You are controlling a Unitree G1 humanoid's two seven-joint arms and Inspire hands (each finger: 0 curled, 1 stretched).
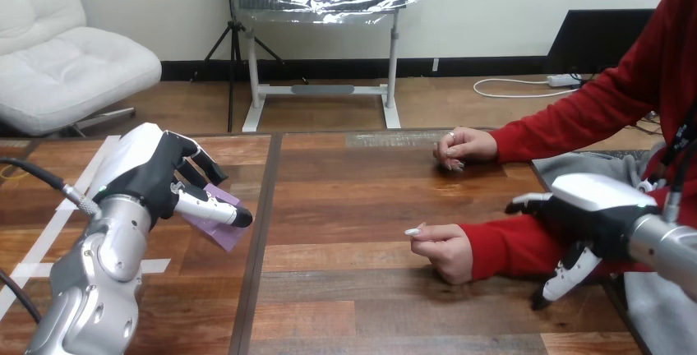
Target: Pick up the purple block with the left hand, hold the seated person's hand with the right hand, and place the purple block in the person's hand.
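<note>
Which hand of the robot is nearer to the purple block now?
Left. The left hand is on the purple block, fingers and thumb curled round it. The right hand is far across the table, by the person's red sleeve.

Between the left hand (152, 178), gripping the purple block (223, 234) at the frame's left, and the person's nearer hand (444, 250) right of centre, the wooden table (345, 297) lies bare: a wide lane across the middle. The person's farther hand (464, 146) rests at upper centre-right, a bare strip of board between the two. At lower right the red sleeve (505, 244) lies across the table, and the right hand (588, 211) sits close over it, fingers loose, crowding that corner.
</note>
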